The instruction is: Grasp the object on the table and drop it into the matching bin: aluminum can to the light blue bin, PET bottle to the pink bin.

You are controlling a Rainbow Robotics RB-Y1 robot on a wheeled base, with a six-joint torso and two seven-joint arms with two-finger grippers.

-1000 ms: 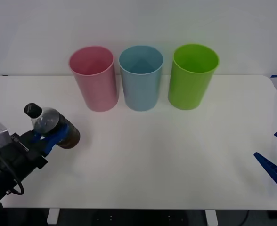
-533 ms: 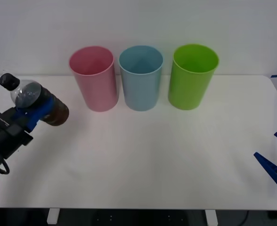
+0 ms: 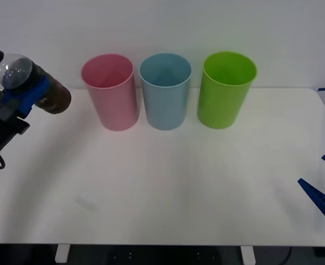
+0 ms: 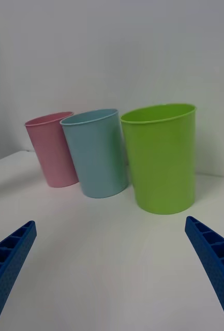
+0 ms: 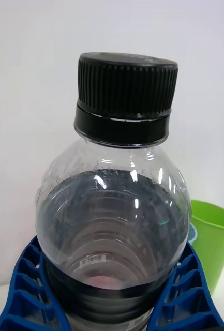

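Three bins stand in a row on the surface (image 3: 168,187) toward 12 o'clock: the pink bin (image 3: 110,93) at about 11, the light blue bin (image 3: 164,91) just beside it at 12, and the green bin (image 3: 224,90) at 1. At 10 o'clock the left hand (image 3: 20,95) holds the PET bottle (image 3: 31,83) tilted above the surface's edge, left of the pink bin and apart from it. The right hand (image 3: 324,182) sits at 4 o'clock over the near right corner, well apart from the bins.

The left gripper (image 3: 23,91) is raised at far left, fingers clamped; the right gripper (image 3: 324,187) is held well above the table, fingers spread.
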